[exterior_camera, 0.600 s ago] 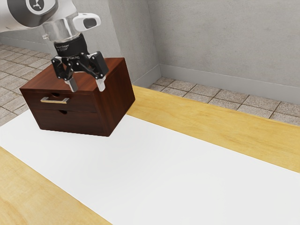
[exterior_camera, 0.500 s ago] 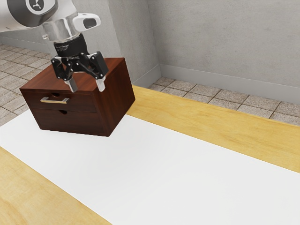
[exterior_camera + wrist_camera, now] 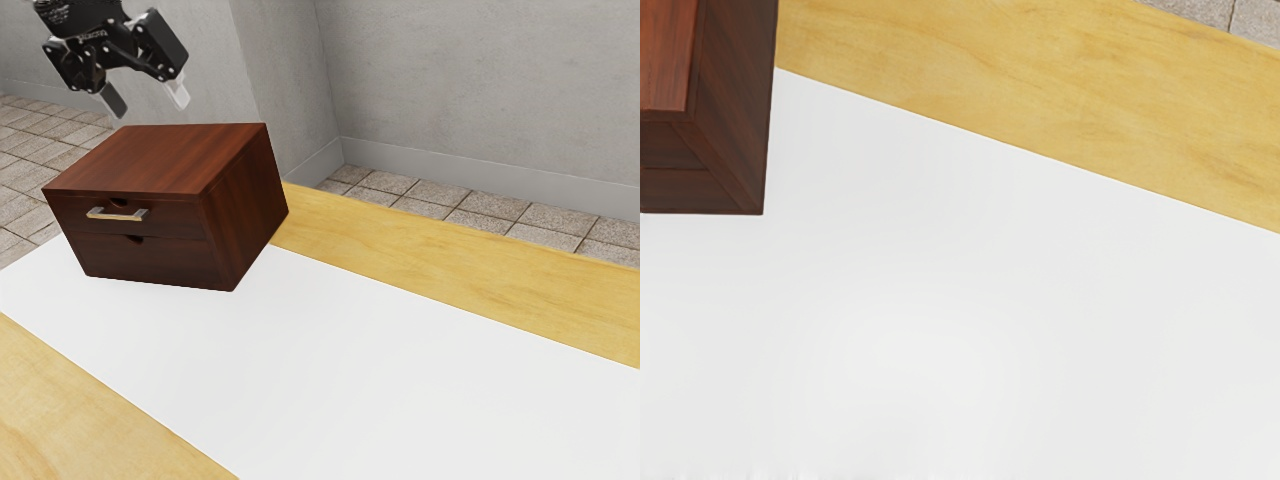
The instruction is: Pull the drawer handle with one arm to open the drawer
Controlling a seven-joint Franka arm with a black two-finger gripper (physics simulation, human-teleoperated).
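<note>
A dark wooden drawer box (image 3: 170, 200) sits on the white mat at the exterior view's left. Its front face carries a metal bar handle (image 3: 116, 213) on the upper drawer, which looks shut flush with the box. My black gripper (image 3: 145, 97) hangs high above the box's top, at the upper left of the exterior view, open with nothing between its fingers. In the wrist view a corner of the box (image 3: 705, 110) shows beside the white mat.
The white mat (image 3: 330, 360) runs across a light wooden table (image 3: 480, 270). Beyond the table lie a tiled floor (image 3: 520, 215) and grey walls. The box stands close to the mat's left end.
My gripper has risen well above the box top, where it hovered just over the wood before. The box and its handle have not moved.
</note>
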